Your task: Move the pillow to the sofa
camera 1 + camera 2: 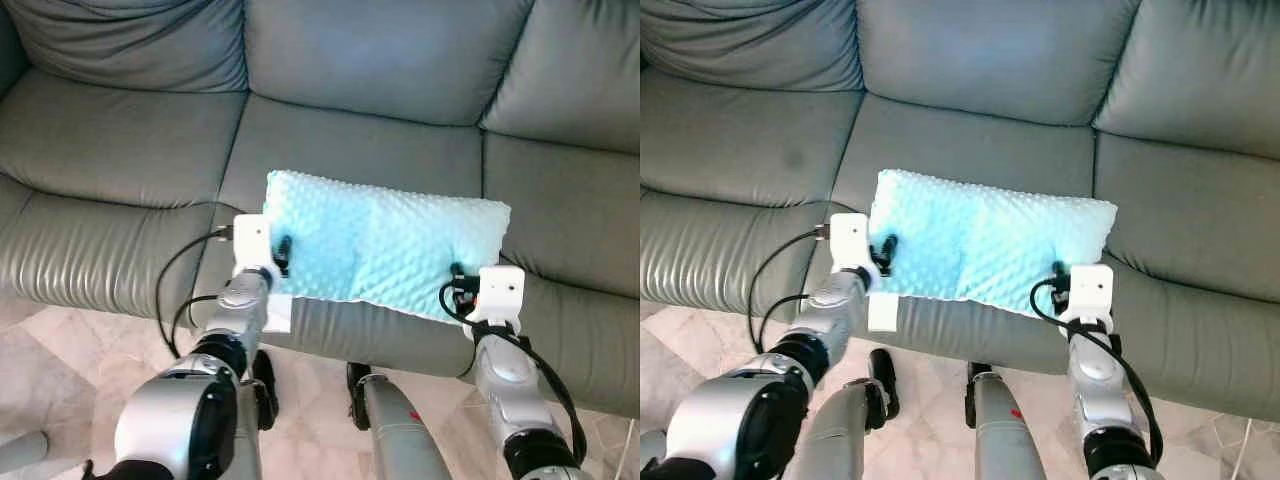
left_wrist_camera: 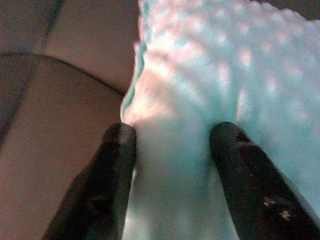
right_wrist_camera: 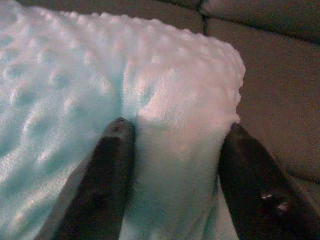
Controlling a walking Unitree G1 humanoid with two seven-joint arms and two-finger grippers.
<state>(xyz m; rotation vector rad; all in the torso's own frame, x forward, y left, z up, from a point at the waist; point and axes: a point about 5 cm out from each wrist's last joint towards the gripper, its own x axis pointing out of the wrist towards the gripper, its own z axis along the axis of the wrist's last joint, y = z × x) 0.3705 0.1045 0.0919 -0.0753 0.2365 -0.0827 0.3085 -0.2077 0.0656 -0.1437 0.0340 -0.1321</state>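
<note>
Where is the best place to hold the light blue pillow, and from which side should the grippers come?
Probably by its two short ends, from the front edge of the sofa. The pillow is long, soft and lies crosswise, so one hold would let it sag. The left gripper and right gripper each pinch an end corner like this.

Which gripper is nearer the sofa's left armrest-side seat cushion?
Left. The left gripper pinches the pillow end beside that cushion; the right gripper grips the opposite end.

Pillow (image 1: 390,245) pale turquoise, dotted bumps; sofa (image 1: 130,140) grey-green leather; floor (image 1: 60,350) beige marble.
</note>
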